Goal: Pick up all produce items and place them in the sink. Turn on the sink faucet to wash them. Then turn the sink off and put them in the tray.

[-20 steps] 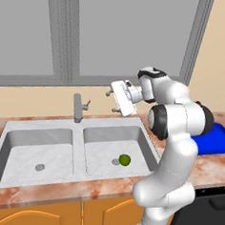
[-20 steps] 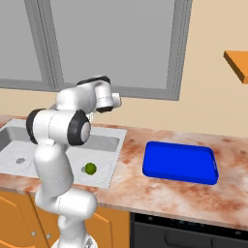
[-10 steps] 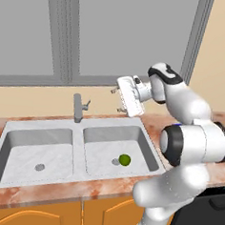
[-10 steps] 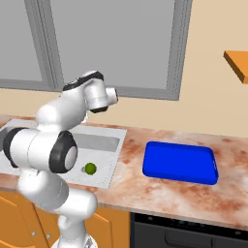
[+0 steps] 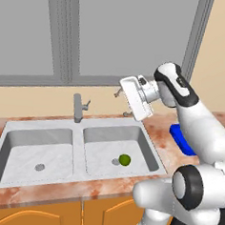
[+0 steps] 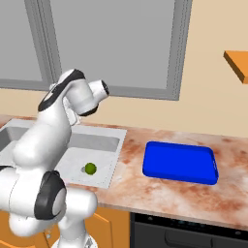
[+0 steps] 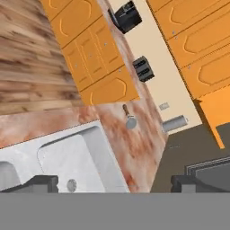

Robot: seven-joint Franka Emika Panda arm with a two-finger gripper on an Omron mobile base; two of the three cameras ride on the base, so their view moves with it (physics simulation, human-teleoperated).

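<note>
A: Lime [image 5: 124, 160] sits in the right bowl of the sink [image 5: 17, 131], just beside the drain. Where are my fingers [image 5: 121, 103]?

B: Raised above the back tabletop [image 5: 157, 130] behind that bowl, to the right of the faucet [image 5: 78, 108]. In the hand view the tips stand wide apart with nothing between them.

A: So I judge washing comes next. The faucet lies to the fingers' left and lower, its lever [image 5: 86, 104] on the near side.

The arm is glossy white, built of thick rounded segments with dark grey rings at the joints. A flat white block forms the hand. The two fingers [image 7: 42, 183] are small, dark and square-tipped, with pale grey bases.
</note>
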